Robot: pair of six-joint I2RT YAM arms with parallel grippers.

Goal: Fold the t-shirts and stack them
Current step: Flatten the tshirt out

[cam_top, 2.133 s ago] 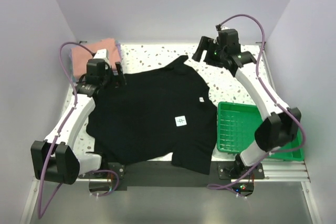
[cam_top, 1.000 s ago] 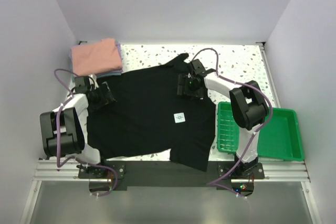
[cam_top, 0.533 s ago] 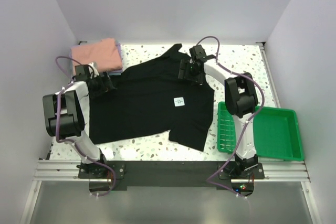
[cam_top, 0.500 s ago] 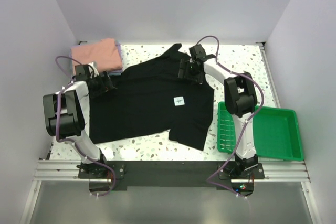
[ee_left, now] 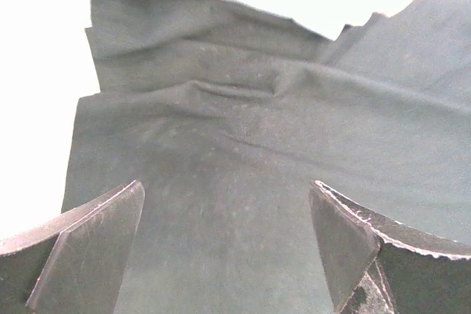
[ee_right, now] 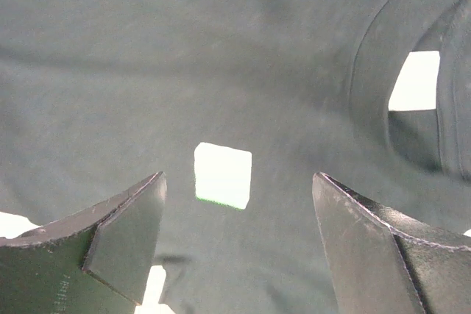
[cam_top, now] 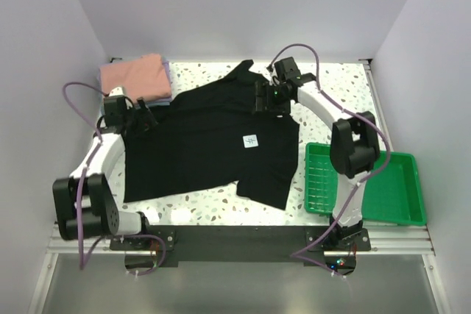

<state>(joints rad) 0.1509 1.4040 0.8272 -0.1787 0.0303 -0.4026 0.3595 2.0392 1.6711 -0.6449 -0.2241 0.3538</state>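
Observation:
The black t-shirt (cam_top: 206, 145) lies spread flat on the table, with its small white tag (cam_top: 251, 140) right of centre. My left gripper (cam_top: 144, 119) is open over the shirt's far hem corner. In the left wrist view the black cloth (ee_left: 243, 152) lies under the gripper (ee_left: 228, 237). My right gripper (cam_top: 265, 101) is open over the shirt's far right part near the collar. In the right wrist view the tag (ee_right: 223, 174) shows between the spread fingers (ee_right: 121, 237). The folded stack, salmon-pink shirt (cam_top: 134, 76) on top with a lavender edge (cam_top: 168, 79) below, sits at the far left.
A green plastic tray (cam_top: 390, 189) stands at the right front. The shirt's near right sleeve (cam_top: 265, 185) lies on the speckled table (cam_top: 331, 86). White walls close in the far and side edges.
Both arms came down over the shirt's far corners. The shirt slid away from the near edge towards the far side. In the last half second the arms' elbows shifted; the shirt stayed.

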